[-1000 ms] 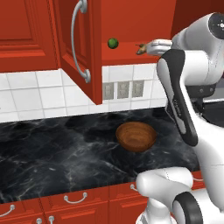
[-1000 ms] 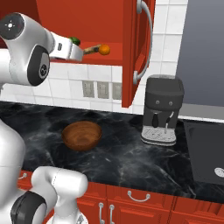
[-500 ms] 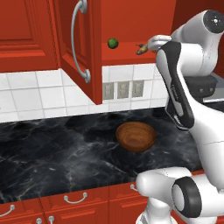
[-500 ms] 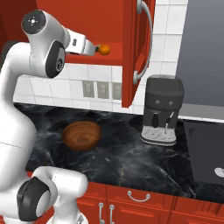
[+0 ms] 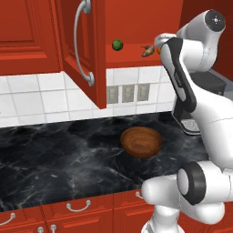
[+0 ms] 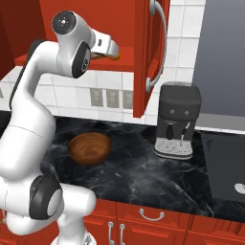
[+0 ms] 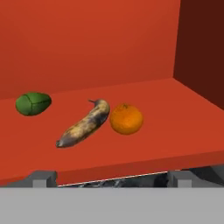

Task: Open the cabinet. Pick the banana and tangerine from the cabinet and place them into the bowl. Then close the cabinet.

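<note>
The cabinet (image 5: 68, 27) stands open, both red doors swung out. On its shelf (image 7: 170, 127) lie the brown-spotted banana (image 7: 85, 124) and, just right of it, the orange tangerine (image 7: 126, 118). My gripper (image 7: 111, 179) hangs at the shelf's front edge, open, its fingertips (image 7: 41, 178) wide apart and short of both fruits, nothing between them. From the left base view the banana (image 5: 147, 51) peeks out beside my hand (image 5: 161, 41). The wooden bowl (image 5: 141, 141) sits on the dark counter below, also seen as the bowl (image 6: 89, 147).
A small green fruit (image 7: 33, 103) lies left of the banana. The right cabinet door (image 6: 150, 52) juts out beside my hand. A black coffee machine (image 6: 178, 119) stands on the marble counter (image 6: 129, 167) right of the bowl. Red drawers run below.
The arm has lifted and the hand has slid along the shelf front toward the tangerine. The gripper stays open. The fruits and the bowl have not moved.
</note>
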